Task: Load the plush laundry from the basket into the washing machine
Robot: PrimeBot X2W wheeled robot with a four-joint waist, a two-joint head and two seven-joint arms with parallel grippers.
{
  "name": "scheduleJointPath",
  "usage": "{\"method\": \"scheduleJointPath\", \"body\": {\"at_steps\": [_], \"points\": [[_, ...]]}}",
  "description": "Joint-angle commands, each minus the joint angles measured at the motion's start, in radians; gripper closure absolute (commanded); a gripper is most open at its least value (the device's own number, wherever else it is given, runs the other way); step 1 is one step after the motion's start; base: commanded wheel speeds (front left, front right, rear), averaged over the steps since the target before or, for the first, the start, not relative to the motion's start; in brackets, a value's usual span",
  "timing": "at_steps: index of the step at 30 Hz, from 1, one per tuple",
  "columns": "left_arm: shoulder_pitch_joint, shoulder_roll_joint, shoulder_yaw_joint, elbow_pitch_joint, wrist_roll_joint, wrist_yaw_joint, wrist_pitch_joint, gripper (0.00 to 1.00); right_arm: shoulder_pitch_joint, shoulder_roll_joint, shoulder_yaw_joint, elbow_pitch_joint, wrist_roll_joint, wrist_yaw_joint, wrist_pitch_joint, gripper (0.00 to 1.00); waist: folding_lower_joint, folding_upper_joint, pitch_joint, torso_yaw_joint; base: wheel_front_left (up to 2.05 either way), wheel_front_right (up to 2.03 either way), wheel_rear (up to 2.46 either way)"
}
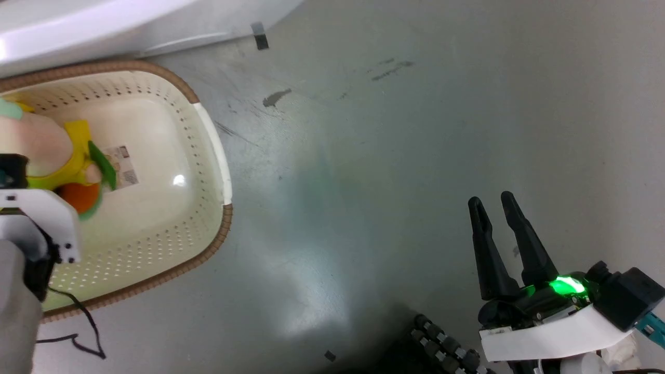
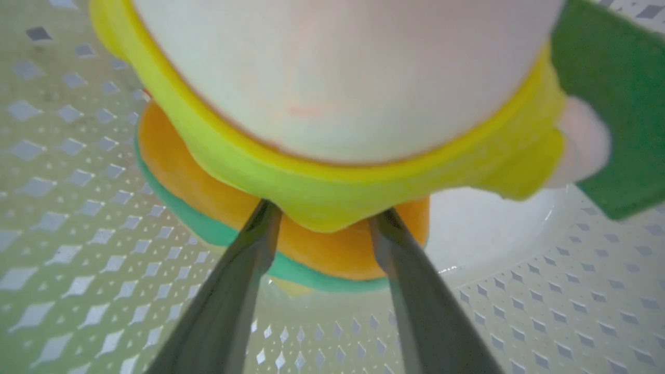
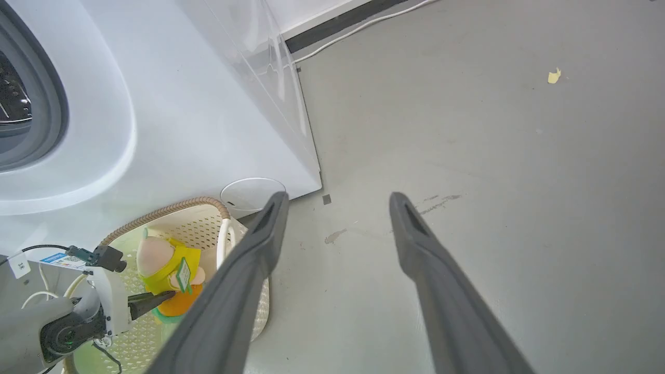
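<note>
I see the toy (image 1: 39, 145) in the left end of the basket (image 1: 222, 171). It is soft plush: a rounded pale pink head, a yellow body, and a disc-shaped orange base rimmed in green. A flat dark-green piece (image 2: 608, 104) sits by its small pink hand. The basket is an oval of smooth cream plastic whose walls are punched with rows of small holes, and its brown rim looks woven. A paper label (image 1: 123, 167) lies on the basket bottom beside the toy (it carries a barcode, but the print is too small to read). My left gripper (image 2: 324, 213) reaches down into the basket. Its two long dark fingers are closing on the toy's lower body, and their tips are hidden under the yellow hem. In the head view, that arm's white wrist housing shows at the lower left. My right gripper (image 1: 492, 198) hangs over the glossy grey floor (image 1: 389, 156), well apart from the basket. Its tapered fingers are spread with nothing between them, and a green light glows at its wrist. The washer (image 3: 182, 130) stands just behind the basket, a smooth white body with a grey rubber seal (image 3: 49, 104).
</note>
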Motion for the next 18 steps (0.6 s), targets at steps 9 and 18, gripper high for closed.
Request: {"method": "scheduleJointPath", "body": {"at_steps": [9, 18], "points": [[-0.065, 0.057, -0.011, 0.098, -0.062, -0.006, -0.052, 1.00, -0.047, 0.000, 0.034, -0.008, 0.061, 0.001, -0.029, 0.00, -0.0001, -0.0001, 0.062, -0.051, 0.00, 0.00, 0.00], [-0.034, -0.035, -0.037, 0.156, -0.093, -0.028, -0.134, 1.00, -0.059, 0.000, -0.017, 0.023, 0.016, 0.001, -0.035, 0.00, -0.0001, -0.0001, -0.074, 0.014, 0.00, 0.00, 0.00]]}}
